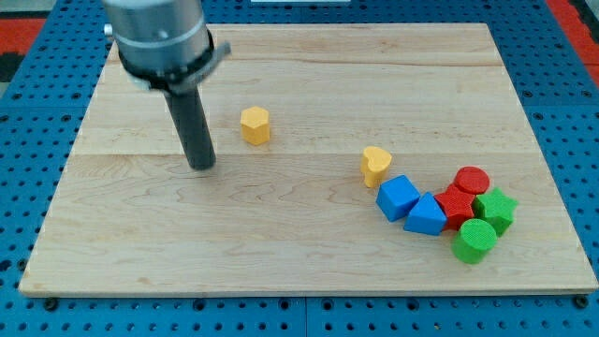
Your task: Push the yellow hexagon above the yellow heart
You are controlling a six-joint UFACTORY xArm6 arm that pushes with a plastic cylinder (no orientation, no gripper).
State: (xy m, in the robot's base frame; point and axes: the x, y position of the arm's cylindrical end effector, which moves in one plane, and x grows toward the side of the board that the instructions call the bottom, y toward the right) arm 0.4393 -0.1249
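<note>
Since the arm ends in a bare rod with no jaws, nothing is gripped; my tip (202, 166) rests on the counter (281, 234), touching no block, left of the yellow hexagon (255, 124). Well right and nearer lies the yellow heart (375, 166), beside clustered blue, red and green blocks partly hiding one another.

Bright, even light, soft short shadows, sharp focus, no glare.
</note>
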